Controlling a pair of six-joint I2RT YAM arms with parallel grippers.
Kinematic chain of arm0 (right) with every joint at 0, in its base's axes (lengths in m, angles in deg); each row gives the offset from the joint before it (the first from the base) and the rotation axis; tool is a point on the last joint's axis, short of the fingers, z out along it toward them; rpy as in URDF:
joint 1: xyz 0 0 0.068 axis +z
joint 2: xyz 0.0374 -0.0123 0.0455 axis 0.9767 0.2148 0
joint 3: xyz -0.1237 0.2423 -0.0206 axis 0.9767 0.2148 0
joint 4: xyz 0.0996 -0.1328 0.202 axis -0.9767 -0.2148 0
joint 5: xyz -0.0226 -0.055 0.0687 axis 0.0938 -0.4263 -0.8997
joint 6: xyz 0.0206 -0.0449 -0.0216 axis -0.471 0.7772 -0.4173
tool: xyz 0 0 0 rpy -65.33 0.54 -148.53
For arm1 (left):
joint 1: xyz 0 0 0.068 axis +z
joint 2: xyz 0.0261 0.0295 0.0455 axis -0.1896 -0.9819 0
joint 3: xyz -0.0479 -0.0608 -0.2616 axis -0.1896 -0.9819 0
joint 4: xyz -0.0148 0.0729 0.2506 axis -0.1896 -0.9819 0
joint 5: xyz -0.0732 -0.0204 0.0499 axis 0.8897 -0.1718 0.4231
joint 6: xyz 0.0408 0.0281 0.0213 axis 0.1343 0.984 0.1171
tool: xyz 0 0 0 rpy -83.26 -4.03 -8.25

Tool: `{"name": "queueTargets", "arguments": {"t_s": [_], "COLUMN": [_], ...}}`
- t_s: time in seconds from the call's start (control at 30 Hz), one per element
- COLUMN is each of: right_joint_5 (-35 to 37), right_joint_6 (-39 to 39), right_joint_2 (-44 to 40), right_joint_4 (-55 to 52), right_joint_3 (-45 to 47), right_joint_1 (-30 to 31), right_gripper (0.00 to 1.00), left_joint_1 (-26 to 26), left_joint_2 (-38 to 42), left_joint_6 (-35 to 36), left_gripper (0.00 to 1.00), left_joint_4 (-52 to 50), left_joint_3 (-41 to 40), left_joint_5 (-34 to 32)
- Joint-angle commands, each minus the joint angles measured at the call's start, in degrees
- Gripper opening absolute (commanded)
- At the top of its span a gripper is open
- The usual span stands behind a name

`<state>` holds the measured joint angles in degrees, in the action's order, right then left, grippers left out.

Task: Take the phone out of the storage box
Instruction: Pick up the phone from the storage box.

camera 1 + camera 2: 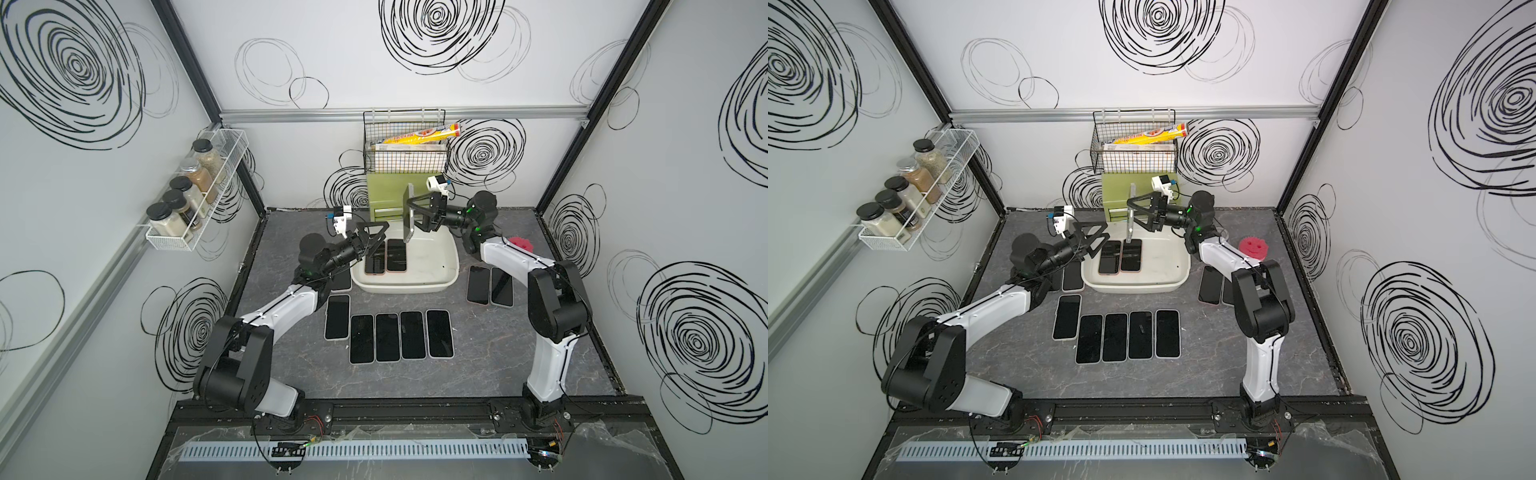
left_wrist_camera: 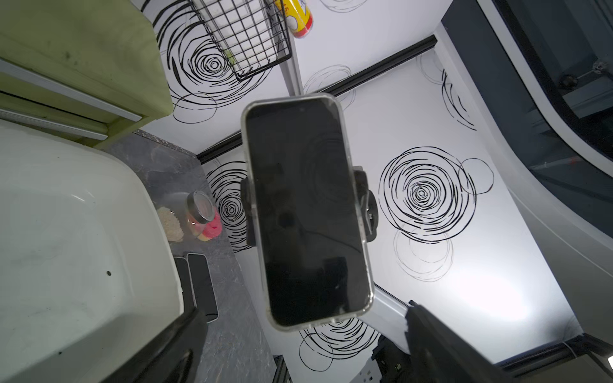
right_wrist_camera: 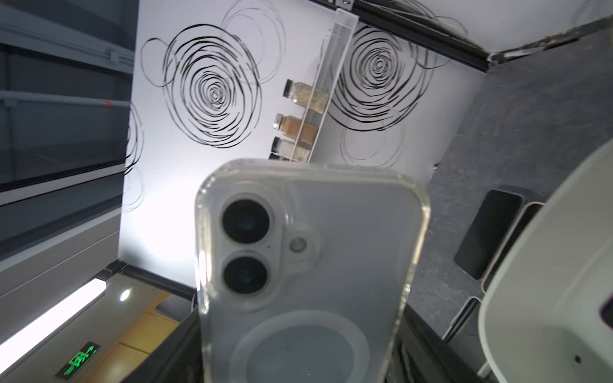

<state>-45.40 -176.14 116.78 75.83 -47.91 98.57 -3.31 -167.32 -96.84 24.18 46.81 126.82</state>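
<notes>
The jaws of my right gripper (image 1: 414, 216) are clamped across the long edges of the phone (image 2: 306, 212), around mid-body, holding it upright in the air above the storage box (image 1: 405, 286). I judge it rigid, dense and glass-faced, its clear case slick, so the edges are the right hold. Dark screen, pale back, twin lenses. My left gripper (image 1: 376, 243) hangs over the box, jaws spread wide, empty.

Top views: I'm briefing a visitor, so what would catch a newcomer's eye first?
The right gripper holds a phone upright in its jaws above the storage box. Inside the box lie two more phones, and a row of phones lies flat on the table in front.
</notes>
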Motion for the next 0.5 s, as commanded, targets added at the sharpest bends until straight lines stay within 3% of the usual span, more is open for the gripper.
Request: {"name": "queueTargets", "arguments": {"t_s": [0.0, 0.2, 0.47], "right_joint_5": [2.3, 4.6, 6.0], "right_joint_6": [-18.8, -25.5, -28.7], "right_joint_2": [2.3, 4.0, 4.2], "right_joint_4": [26.4, 32.1, 34.4], "right_joint_3": [-1.9, -4.9, -5.6], "right_joint_1": [-0.1, 0.5, 1.3], "right_gripper": [0.24, 0.23, 0.22], "left_joint_1": [-0.3, -1.2, -5.3], "left_joint_2": [-1.5, -5.0, -11.3], "left_joint_6": [-7.0, -16.4, -19.2], "left_gripper": [0.99, 0.99, 0.99], "left_joint_4": [13.4, 27.7, 32.5], "left_joint_3": [-1.0, 1.3, 4.7], "left_joint_5": [0.6, -2.2, -0.8]}}
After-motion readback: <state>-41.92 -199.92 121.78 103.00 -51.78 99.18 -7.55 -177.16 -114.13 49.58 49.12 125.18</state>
